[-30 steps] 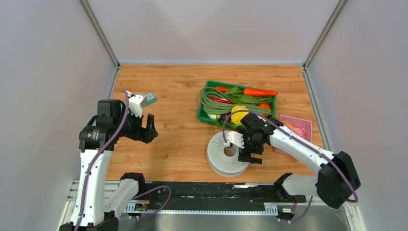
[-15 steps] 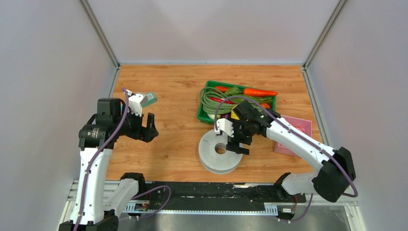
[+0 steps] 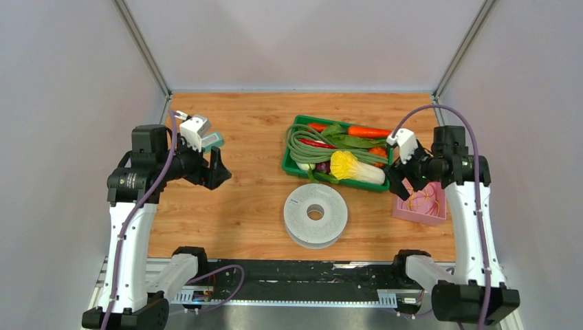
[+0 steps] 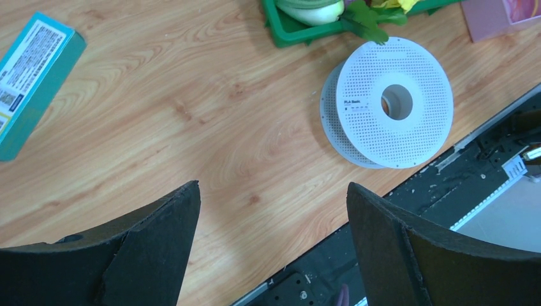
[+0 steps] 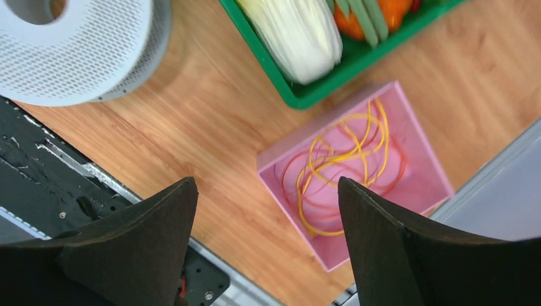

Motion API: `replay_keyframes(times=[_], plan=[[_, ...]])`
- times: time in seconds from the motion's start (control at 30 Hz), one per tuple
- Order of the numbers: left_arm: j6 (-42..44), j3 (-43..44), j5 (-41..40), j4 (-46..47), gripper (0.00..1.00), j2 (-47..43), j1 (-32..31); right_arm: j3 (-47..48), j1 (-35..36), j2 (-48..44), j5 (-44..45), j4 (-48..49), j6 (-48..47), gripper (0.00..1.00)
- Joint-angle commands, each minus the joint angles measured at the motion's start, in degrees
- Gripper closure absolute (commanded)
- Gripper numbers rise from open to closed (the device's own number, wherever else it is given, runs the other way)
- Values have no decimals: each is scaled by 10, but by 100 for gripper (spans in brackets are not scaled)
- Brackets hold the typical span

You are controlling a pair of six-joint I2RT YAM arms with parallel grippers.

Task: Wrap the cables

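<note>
Both arms stand tall at their own sides: the left gripper (image 3: 214, 168) hovers over the wooden table (image 3: 254, 124), fingers spread and empty, and the right gripper (image 3: 397, 180), fingers just as wide apart, hangs above the square pink plastic box (image 5: 281, 159). In that box lie coiled yellow and red wire loops (image 5: 344, 169). The flat round light-grey perforated spool of cable (image 3: 333, 213) lies flat between the arms, just in front of the green plastic tray (image 3: 287, 157) of carrots, long beans and cabbage.

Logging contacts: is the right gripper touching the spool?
Apart. The top view shows bare table between the right gripper and the spool.
</note>
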Motion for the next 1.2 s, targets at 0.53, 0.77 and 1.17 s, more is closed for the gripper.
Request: replay_keyframes(times=[0.53, 0.77, 1.17], plan=[[-67, -36, 99, 93, 8, 17, 3, -122, -186, 202, 39, 152, -33, 51], [-81, -45, 100, 103, 8, 26, 3, -138, -188, 226, 34, 176, -39, 50], [-90, -23, 110, 100, 8, 49, 3, -161, -195, 259, 29, 200, -61, 54]])
